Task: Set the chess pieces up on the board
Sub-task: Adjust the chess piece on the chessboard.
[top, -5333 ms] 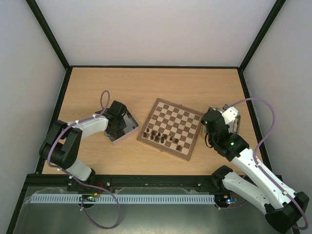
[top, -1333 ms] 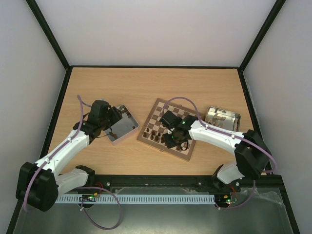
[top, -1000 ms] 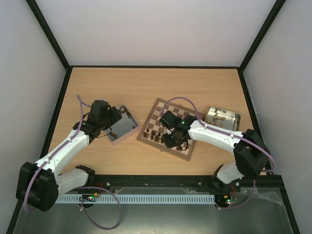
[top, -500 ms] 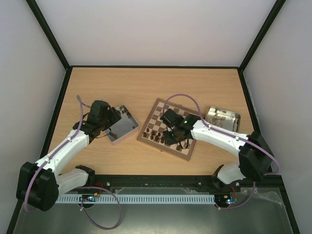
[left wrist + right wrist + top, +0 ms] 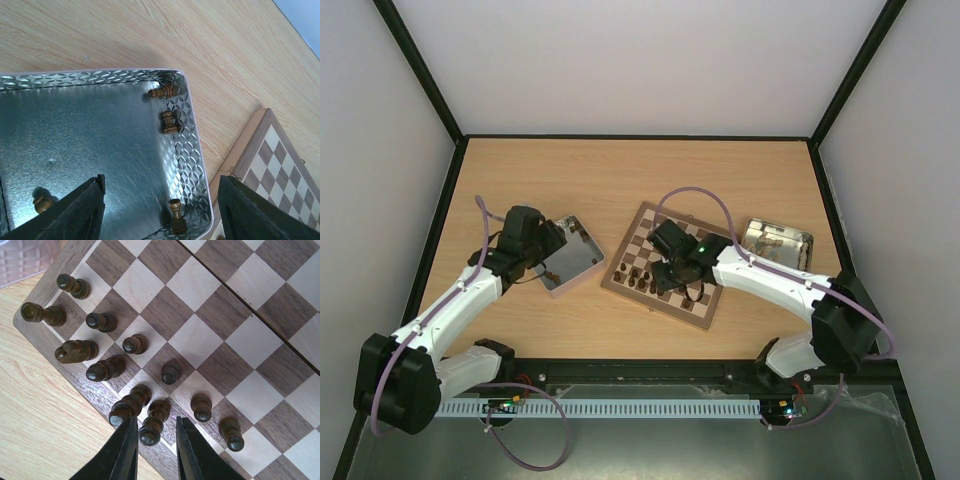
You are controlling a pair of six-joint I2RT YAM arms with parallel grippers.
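Looking down from above, the flat square wooden chessboard (image 5: 638, 238) of dark brown and cream checks lies mid-table. The tiny dark brown wooden chessmen (image 5: 638, 275) are bunched along its near edge. The right gripper (image 5: 676, 282) hangs over that cluster, and the left gripper (image 5: 546, 262) hovers over a shallow embossed metal tray (image 5: 582, 262) beside the board.

The left wrist view shows that claw spread wide and empty above four loose pieces (image 5: 169, 122) in the tray.

The right wrist view shows narrow jaws straddling one back-row piece (image 5: 151, 426); whether they pinch it I cannot tell. Neighbours crowd close, one just beside a finger (image 5: 122, 450). The move probably wants a straight vertical path, keeping the piece upright and centred on its square.
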